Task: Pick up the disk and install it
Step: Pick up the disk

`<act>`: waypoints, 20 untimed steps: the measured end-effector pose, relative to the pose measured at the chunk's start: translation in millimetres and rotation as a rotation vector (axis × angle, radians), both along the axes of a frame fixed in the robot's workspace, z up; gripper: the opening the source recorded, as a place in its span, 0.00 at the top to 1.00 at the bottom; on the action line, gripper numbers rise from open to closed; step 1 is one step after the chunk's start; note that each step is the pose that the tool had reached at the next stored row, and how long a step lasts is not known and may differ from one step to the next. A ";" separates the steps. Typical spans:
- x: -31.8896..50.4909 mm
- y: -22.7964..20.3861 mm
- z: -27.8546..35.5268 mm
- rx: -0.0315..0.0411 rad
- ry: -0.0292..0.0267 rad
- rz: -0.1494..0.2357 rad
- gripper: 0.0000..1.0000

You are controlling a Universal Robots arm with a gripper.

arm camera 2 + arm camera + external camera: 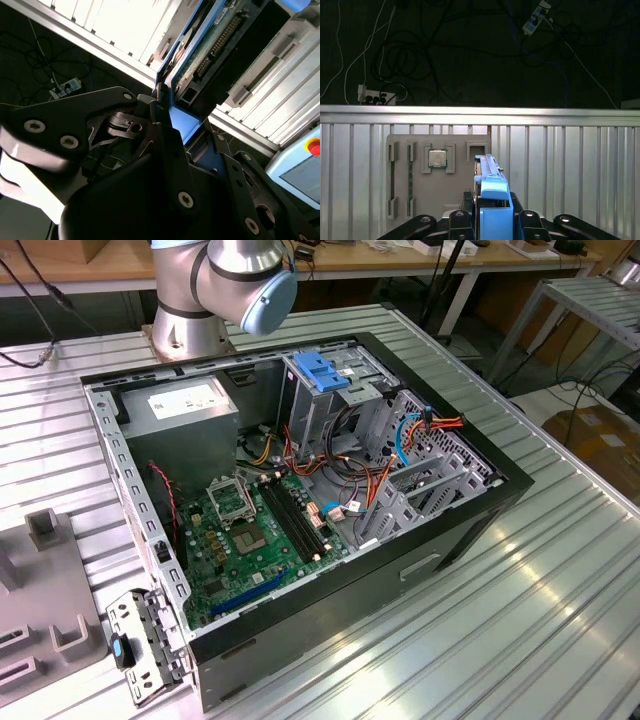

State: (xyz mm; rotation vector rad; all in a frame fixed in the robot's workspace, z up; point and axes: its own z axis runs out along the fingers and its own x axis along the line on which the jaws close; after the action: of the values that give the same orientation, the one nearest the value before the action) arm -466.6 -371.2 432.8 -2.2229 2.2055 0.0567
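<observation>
Ribbed aluminium tabletop (520, 590) carries an open computer case (450, 540) with its motherboard (245, 535) exposed. A blue latch (322, 370) sits atop the drive cage on the far side. In the first wrist view the gripper (493, 222) is clamped on the disk (489, 172). The disk is held edge-on by its blue carrier rails, above the table and in front of a grey fixture plate (420, 195) holding a processor chip (437, 159).

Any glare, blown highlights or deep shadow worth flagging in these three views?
Exterior view: glare streaks across the table; the computer case interior is unevenly lit. Second wrist view: table slats blown out white, the hand nearly black in shadow. First wrist view: bright band on the table edge, the floor dark, the disk well lit.
</observation>
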 end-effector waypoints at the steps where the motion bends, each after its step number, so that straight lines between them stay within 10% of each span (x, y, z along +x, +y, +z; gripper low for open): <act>1: 0.0 0.0 1.0 0.0000 0.0000 0.000 0.63; 20: 0.0 0.0 26.0 0.0000 0.0001 0.000 0.63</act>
State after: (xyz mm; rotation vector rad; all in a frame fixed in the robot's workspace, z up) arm -466.6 -371.2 458.8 -2.2229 2.2056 0.0568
